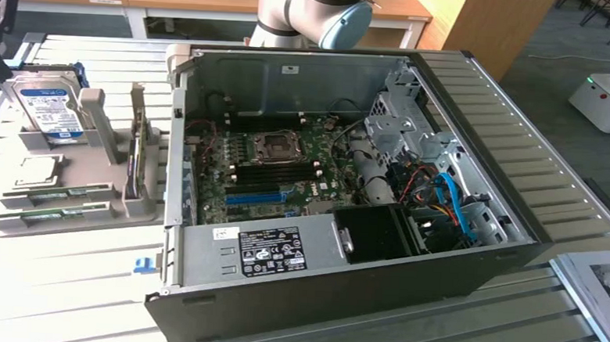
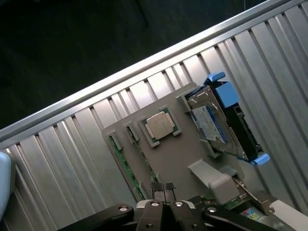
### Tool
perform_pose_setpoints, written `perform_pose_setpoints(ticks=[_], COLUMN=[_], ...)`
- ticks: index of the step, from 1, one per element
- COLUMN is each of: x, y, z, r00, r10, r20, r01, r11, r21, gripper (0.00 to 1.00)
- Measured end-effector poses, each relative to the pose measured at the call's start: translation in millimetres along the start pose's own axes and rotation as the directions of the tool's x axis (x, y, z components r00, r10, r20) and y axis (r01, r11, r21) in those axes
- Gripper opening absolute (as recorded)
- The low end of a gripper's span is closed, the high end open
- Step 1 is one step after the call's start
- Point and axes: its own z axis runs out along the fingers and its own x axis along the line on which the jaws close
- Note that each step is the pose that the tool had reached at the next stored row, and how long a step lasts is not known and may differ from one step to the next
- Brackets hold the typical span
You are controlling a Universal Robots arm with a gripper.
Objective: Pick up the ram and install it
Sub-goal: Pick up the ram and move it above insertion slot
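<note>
Two green ram sticks (image 1: pixel 58 196) lie side by side in a grey holder tray (image 1: pixel 72 233) on the slatted table, at the exterior view's left of the open computer case (image 1: pixel 330 298). In the wrist view, one ram stick (image 2: pixel 126 166) runs along the tray's edge. My gripper (image 2: pixel 163 188) hangs above the tray, well away from the sticks. Its fingertips (image 2: pixel 156 188) are pressed together and shut on nothing. The motherboard (image 1: pixel 268 169) lies flat inside the case, with dark memory slots below the processor socket.
The tray also holds a blue-framed hard drive (image 1: pixel 52 107) (image 2: pixel 216 120), a square silver processor chip (image 1: pixel 35 171) (image 2: pixel 161 125) and upright cards (image 1: pixel 139 162). The case walls stand high around the motherboard. A blue slot strip (image 1: pixel 253 197) lies on the board. Papers (image 1: pixel 602 288) lie at the exterior view's right.
</note>
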Motion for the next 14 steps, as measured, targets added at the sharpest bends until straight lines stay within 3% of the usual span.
perform_pose_setpoints(ticks=[7,14], x=[0.0,0.0], y=[0.0,0.0], z=[0.0,0.0], r00=[0.9966,0.9866], r10=[-0.083,-0.163], r20=[-0.0037,-0.0071], r01=[0.083,0.163], r11=[0.9966,0.9866], r21=[-0.0021,-0.0044], gripper=[0.10,0.10])
